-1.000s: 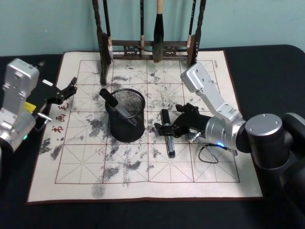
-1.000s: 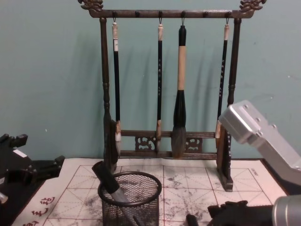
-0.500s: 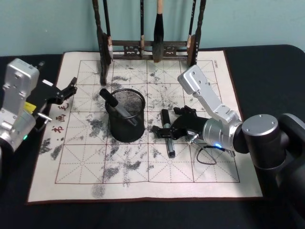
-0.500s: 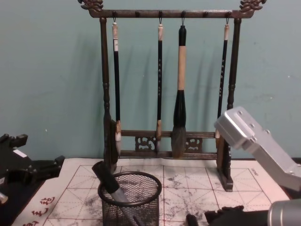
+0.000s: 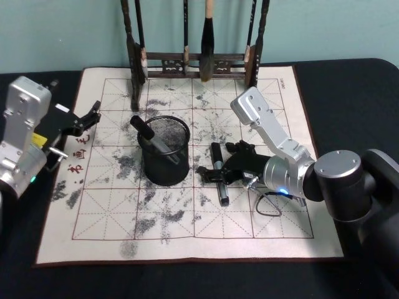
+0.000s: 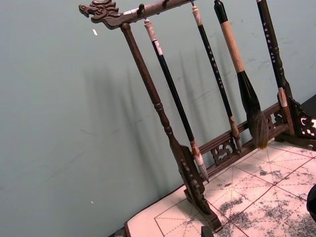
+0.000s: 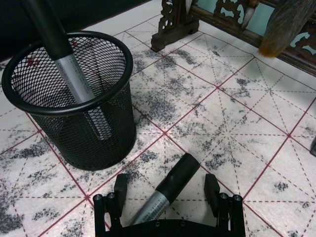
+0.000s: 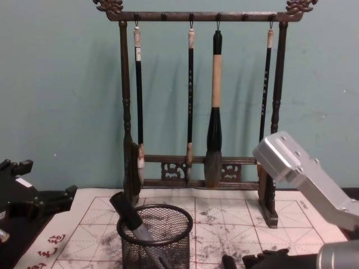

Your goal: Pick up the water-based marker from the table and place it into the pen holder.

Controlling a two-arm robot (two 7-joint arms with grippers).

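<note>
now the right gripper [image 7: 165,181] has been brought astride the marker [image 5: 222,190], jaws apart, so clamping can be attempted; left gripper [image 5: 88,117] is parked, apart.

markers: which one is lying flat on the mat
The marker between the open fingers of the right gripper, lying flat right of the pen holder; the other marker stands tilted inside it.

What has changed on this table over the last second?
The right gripper has edged slightly left, toward the pen holder. Its open fingers sit either side of the marker, not gripping it. The marker still lies flat on the table. The holder and the left gripper haven't moved.
</note>
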